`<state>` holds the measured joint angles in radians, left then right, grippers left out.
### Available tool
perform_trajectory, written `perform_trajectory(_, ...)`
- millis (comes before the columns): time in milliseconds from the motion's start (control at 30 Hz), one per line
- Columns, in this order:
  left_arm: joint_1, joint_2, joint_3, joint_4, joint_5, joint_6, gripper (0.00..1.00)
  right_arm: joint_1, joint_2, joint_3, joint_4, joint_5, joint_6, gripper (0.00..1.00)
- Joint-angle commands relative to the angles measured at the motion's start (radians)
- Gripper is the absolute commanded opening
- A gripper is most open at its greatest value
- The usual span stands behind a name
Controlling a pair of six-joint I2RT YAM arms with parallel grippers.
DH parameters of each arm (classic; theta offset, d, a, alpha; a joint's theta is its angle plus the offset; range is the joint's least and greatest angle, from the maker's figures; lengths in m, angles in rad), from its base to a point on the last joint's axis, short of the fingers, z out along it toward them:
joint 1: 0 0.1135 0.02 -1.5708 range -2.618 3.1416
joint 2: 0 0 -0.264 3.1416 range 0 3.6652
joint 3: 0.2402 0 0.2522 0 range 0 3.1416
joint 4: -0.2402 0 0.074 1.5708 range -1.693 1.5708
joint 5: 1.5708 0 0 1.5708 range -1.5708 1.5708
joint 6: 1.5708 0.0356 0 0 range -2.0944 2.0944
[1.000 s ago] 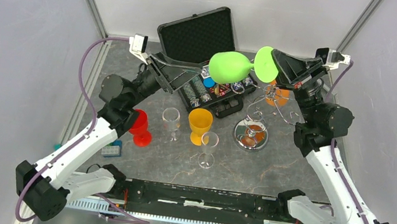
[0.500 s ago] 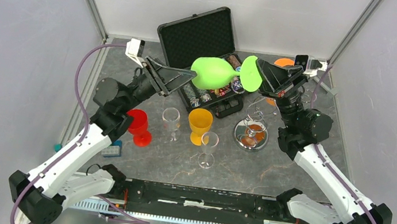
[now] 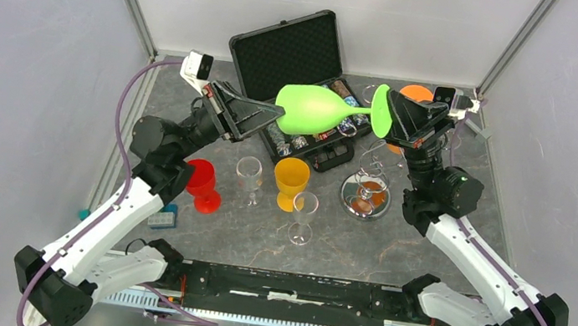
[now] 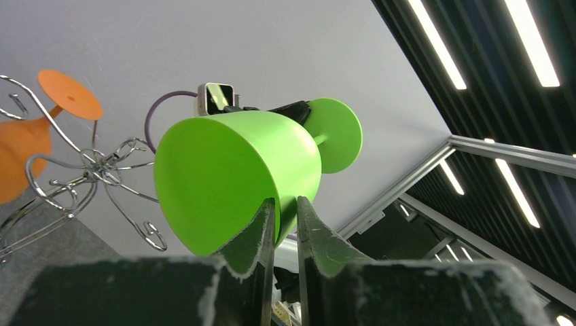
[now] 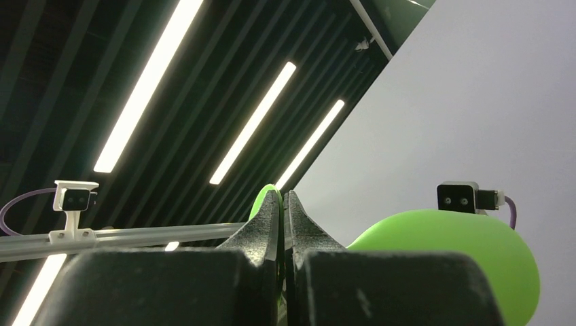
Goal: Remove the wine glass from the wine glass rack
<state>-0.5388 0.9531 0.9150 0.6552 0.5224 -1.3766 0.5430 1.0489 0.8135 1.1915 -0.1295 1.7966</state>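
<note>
We see both arms raised and reaching toward each other over the far half of the table (image 3: 425, 257), with the green wine glass (image 3: 318, 109) lying sideways in the air between them, clear of the wine glass rack (image 3: 366, 192) and above and to the left of it. The left gripper (image 3: 280, 112) meets the bowl's rim; from its wrist camera, one finger sits inside the bowl and one outside, so it seems to be pinching the wall. The right gripper (image 3: 383, 112) is closed on the thin edge of the glass's round foot.

Beneath the glass, a black case (image 3: 288, 45) stands open, with chips (image 3: 305, 142) in its lower half, partly covered by the green bowl. An orange glass (image 4: 20, 142) hangs upside down from the rack; in the top view the right arm hides most of it. On the table stand a red goblet (image 3: 202, 185), a yellow goblet (image 3: 291, 182) and two clear glasses (image 3: 248, 176), all empty as far as we can tell.

The right wrist view shows only a sliver of the foot and part of the bowl; the stem is hidden.
</note>
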Motion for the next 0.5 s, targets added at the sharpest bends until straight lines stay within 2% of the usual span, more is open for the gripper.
perform_trajectory(0, -0.004, -0.003, 0.060, 0.113, 0.083, -0.049, 0.19, 0.009, 0.041, -0.012, -0.030, 0.023, 0.021, 0.00)
perform_trajectory(133, -0.004, 0.012, 0.080, 0.144, 0.123, -0.048, 0.27, 0.017, 0.052, -0.013, -0.017, 0.016, 0.034, 0.00)
perform_trajectory(267, -0.005, 0.021, 0.100, 0.198, 0.164, -0.056, 0.30, 0.020, 0.056, -0.013, -0.010, 0.018, 0.037, 0.00)
perform_trajectory(367, -0.005, 0.021, 0.109, 0.204, 0.181, -0.046, 0.24, 0.020, 0.060, -0.014, -0.011, 0.018, 0.036, 0.00)
perform_trajectory(467, -0.005, 0.019, 0.111, 0.204, 0.191, -0.034, 0.10, 0.021, 0.065, -0.011, -0.015, 0.009, 0.036, 0.00)
